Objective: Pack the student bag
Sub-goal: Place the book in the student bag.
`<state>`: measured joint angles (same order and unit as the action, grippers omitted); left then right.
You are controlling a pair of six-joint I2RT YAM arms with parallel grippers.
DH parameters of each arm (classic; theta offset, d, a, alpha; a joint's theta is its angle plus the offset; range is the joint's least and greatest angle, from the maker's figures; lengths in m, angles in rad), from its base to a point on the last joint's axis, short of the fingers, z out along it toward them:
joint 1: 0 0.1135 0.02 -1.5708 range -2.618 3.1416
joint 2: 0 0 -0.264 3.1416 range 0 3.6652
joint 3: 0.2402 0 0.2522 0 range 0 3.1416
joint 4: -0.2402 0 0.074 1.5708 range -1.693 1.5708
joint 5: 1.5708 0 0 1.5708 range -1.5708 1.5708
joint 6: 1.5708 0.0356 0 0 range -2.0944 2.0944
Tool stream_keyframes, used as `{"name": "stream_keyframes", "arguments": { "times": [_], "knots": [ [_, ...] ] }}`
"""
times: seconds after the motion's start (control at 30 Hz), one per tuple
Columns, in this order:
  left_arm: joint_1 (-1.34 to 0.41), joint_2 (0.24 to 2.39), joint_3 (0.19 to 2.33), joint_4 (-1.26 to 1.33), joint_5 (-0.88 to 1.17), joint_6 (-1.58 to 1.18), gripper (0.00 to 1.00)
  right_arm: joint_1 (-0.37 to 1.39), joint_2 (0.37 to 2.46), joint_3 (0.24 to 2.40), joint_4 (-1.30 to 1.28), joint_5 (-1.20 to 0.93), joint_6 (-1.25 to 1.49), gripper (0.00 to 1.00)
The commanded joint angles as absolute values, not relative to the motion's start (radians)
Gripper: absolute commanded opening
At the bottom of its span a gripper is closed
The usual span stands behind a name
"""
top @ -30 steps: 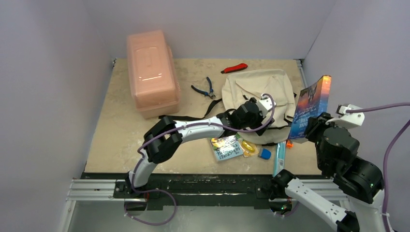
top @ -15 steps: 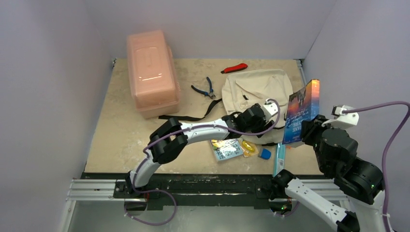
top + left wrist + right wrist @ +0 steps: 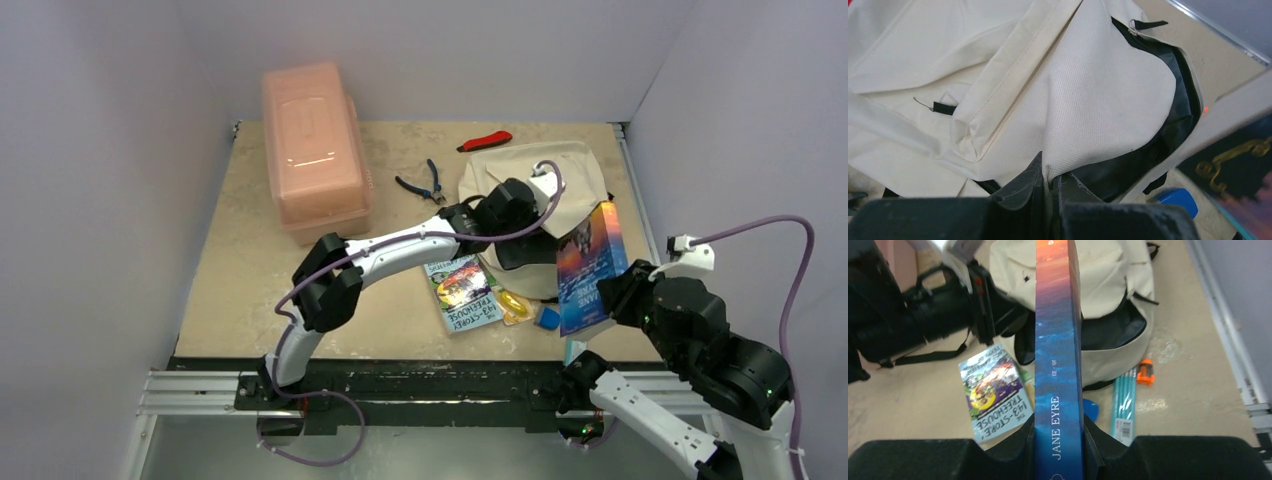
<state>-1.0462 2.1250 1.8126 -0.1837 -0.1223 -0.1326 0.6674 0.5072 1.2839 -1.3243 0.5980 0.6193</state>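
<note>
The cream-beige fabric backpack (image 3: 575, 170) lies near the desk's far right corner, its black-lined mouth (image 3: 1110, 330) facing my right hand (image 3: 1058, 432), the nearer one. That hand clamps the blue Jane Eyre paperback (image 3: 1058, 340) spine-up, long axis aimed at the gap. My left hand (image 3: 1048, 175) is pinched shut on the backpack's upper flap, holding it raised.

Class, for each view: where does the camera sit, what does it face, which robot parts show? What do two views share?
Top external: above, behind the bases, looking down at the beige table; both arms show.
Left wrist: mounted there, faces the cream fabric backpack; left fingers pinch its flap.
Right wrist: mounted there, faces the table; right fingers clamp the blue Jane Eyre book.
Shared: both wrist views show the backpack's opening.
</note>
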Motion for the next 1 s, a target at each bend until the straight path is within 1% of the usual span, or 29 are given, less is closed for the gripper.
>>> {"name": "stream_keyframes", "arguments": {
  "times": [0.0, 0.1, 0.23, 0.3, 0.33, 0.37, 0.43, 0.57, 0.67, 0.77, 0.83, 0.97],
  "knots": [
    [-1.003, 2.026, 1.934, -0.242, -0.046, -0.214, 0.0, 0.672, 0.463, 1.225, -1.177, 0.415, 0.756, 0.0],
    [-0.977, 2.008, 1.949, -0.242, 0.023, -0.244, 0.0, 0.671, 0.435, 1.132, -1.094, 0.294, 0.823, 0.0],
    [-0.961, 1.98, 1.946, -0.24, 0.114, -0.248, 0.0, 0.671, 0.382, 0.933, -0.864, 0.141, 0.868, 0.0],
    [-0.96, 1.97, 1.939, -0.242, 0.143, -0.236, 0.0, 0.671, 0.377, 0.873, -0.758, 0.156, 0.868, 0.0],
    [-0.96, 1.965, 1.932, -0.242, 0.149, -0.234, 0.0, 0.671, 0.377, 0.852, -0.719, 0.186, 0.902, 0.0],
    [-0.96, 1.962, 1.926, -0.243, 0.151, -0.233, 0.0, 0.671, 0.385, 0.843, -0.697, 0.225, 1.012, 0.0],
    [-0.959, 1.956, 1.915, -0.244, 0.155, -0.235, 0.0, 0.671, 0.421, 0.837, -0.678, 0.302, 1.045, 0.0],
    [-0.957, 1.949, 1.904, -0.242, 0.164, -0.232, 0.0, 0.666, 0.505, 0.798, -0.589, 0.27, 1.061, 0.0],
    [-0.957, 1.94, 1.902, -0.24, 0.16, -0.218, 0.0, 0.633, 0.492, 0.772, -0.568, 0.301, 1.072, 0.0],
    [-0.957, 1.932, 1.891, -0.244, 0.129, -0.197, 0.0, 0.559, 0.493, 0.731, -0.531, 0.271, 1.055, 0.0],
    [-0.957, 1.92, 1.875, -0.23, 0.107, -0.191, 0.0, 0.463, 0.528, 0.689, -0.446, 0.134, 1.036, 0.0],
    [-0.957, 1.898, 1.845, -0.196, 0.097, -0.186, 0.0, 0.199, 0.534, 0.581, -0.271, -0.16, 1.023, 0.0]
  ]
}}
